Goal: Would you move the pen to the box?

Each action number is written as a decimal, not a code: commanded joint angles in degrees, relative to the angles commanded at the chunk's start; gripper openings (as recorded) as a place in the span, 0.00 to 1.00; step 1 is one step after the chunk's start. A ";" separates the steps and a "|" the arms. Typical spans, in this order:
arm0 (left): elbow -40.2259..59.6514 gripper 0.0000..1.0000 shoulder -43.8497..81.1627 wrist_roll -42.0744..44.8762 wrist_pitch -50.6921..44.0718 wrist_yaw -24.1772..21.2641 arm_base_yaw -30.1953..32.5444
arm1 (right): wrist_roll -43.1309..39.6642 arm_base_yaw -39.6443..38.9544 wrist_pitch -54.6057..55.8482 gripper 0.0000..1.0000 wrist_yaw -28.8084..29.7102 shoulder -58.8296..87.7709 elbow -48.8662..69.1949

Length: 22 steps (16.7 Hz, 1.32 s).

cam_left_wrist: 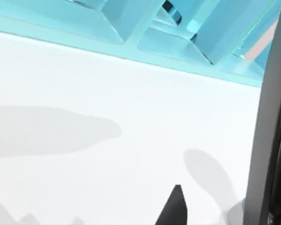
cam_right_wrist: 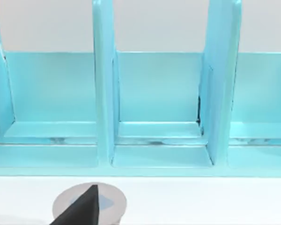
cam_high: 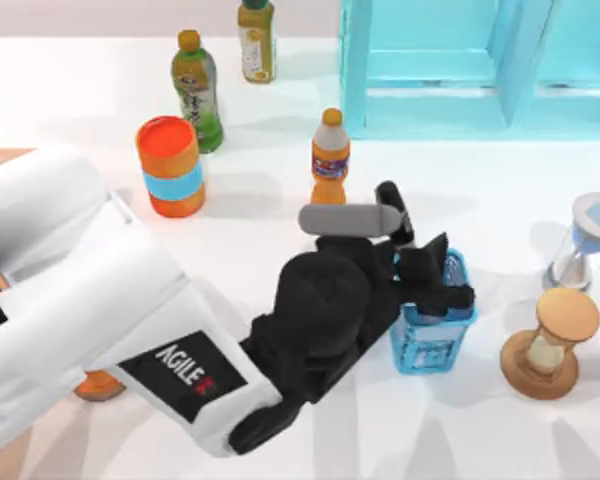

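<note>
The pen (cam_high: 393,207) shows as a black cap slanting up out of my left gripper (cam_high: 425,268), just left of the blue mesh holder (cam_high: 432,335); its barrel is hidden behind the gripper. My left gripper looks shut on the pen. Close up in the left wrist view, the pen (cam_left_wrist: 271,117) is a dark bar beside one fingertip (cam_left_wrist: 176,208) over bare table. The box (cam_high: 2,157) is a sliver of light brown wood at the table's left edge, mostly under my left arm. My right gripper (cam_right_wrist: 86,208) is parked facing the turquoise cabinet (cam_right_wrist: 159,93).
Behind the left gripper stand a purple-label bottle (cam_high: 330,155), an orange can (cam_high: 170,167), a green-label bottle (cam_high: 197,90) and a yellow-label bottle (cam_high: 257,40). The turquoise cabinet (cam_high: 460,70) fills the far right. Two hourglasses (cam_high: 583,240) (cam_high: 550,345) stand at the right.
</note>
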State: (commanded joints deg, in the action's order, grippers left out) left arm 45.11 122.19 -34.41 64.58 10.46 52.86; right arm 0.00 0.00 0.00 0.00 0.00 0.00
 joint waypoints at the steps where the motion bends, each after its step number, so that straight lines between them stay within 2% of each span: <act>1: 0.00 0.00 0.00 0.00 0.00 0.00 0.00 | 0.00 0.00 0.00 1.00 0.00 0.00 0.00; 7: 0.25 0.00 -1.20 0.31 0.25 0.18 -0.60 | 0.00 0.00 0.00 1.00 0.00 0.00 0.00; 10: -0.66 0.00 -5.06 0.74 -3.39 -1.84 -2.56 | 0.00 0.00 0.00 1.00 0.00 0.00 0.00; 22: -8.18 0.00 -46.23 4.25 -36.24 -19.75 -21.65 | 0.00 0.00 0.00 1.00 0.00 0.00 0.00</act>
State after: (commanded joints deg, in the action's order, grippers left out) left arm 36.94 75.95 -30.16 28.34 -9.29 31.22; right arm 0.00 0.00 0.00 0.00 0.00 0.00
